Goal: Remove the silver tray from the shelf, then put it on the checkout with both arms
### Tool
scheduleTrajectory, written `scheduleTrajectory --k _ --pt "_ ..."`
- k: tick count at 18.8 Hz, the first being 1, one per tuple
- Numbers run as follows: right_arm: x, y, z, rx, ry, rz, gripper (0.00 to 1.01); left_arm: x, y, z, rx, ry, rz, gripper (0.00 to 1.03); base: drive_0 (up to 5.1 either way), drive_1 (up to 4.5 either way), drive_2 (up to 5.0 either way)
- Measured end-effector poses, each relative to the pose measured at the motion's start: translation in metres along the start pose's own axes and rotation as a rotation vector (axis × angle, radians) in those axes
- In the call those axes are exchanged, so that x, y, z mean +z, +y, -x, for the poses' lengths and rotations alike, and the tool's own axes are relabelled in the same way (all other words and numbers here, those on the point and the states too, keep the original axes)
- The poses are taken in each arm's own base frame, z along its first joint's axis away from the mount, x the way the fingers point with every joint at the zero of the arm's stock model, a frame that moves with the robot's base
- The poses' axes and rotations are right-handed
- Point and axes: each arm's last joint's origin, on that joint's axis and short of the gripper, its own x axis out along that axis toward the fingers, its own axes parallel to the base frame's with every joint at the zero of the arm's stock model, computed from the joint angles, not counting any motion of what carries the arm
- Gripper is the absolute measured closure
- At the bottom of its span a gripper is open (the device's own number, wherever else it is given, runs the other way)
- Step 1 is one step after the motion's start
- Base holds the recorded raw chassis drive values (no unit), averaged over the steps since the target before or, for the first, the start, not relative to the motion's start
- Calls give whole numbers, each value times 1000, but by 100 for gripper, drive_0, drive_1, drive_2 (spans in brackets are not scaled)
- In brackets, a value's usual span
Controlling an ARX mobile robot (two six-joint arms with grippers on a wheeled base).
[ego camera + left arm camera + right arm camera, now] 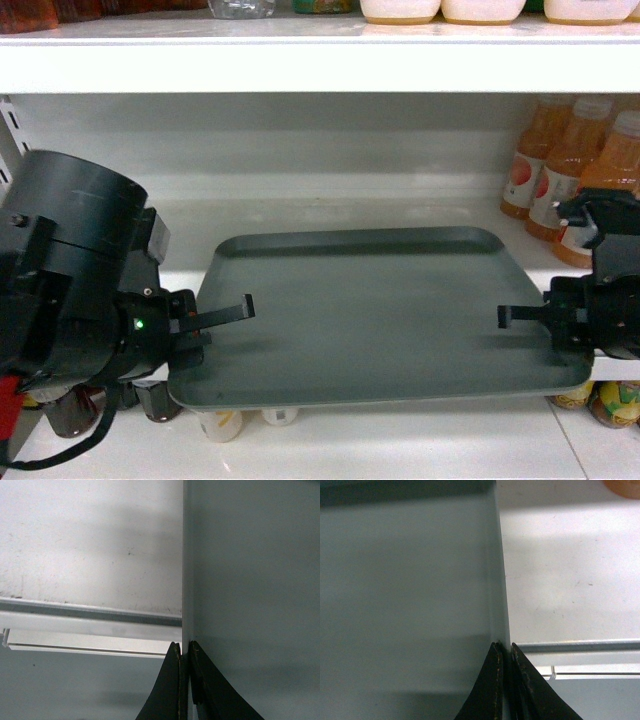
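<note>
Grey-green silver tray [380, 310] lies long-axis left-right.

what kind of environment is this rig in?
Likely a shop aisle or a mock-up of one: white shelf boards stacked in tiers, juice bottles lined up at the right, jars on the level below the silver tray.

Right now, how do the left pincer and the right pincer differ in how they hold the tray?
The left pincer clamps the tray's left rim, near its front corner; the right pincer clamps the right rim. The left arm looms large with a green light lit; the right arm looks smaller, in front of juice bottles. Both are shut on the thin rim.
</note>
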Motion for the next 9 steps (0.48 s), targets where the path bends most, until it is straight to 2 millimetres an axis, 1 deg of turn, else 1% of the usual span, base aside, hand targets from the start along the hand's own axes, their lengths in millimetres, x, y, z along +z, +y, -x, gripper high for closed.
scheduleTrajectory --k 2,4,5,6,7,9 --pt "-1 -6 29 17 -45 -18 97 -5 -4 25 -22 -37 1 100 0 0 0" --pt "-12 -13 63 27 -63 -33 97 -17 -10 53 -28 -67 -17 100 0 0 0" --pt "-26 -21 97 35 -65 -59 98 -29 -14 83 -25 -89 -32 100 0 0 0" --pt "-26 -22 110 44 -110 -60 98 -29 -15 92 -15 -131 -39 100 0 0 0" --pt "-27 -22 110 46 -99 -60 98 -30 -15 92 -10 -122 -43 100 0 0 0" --pt "-26 -21 110 46 -102 -60 98 -30 -14 92 -11 -127 -41 100 6 -382 395"
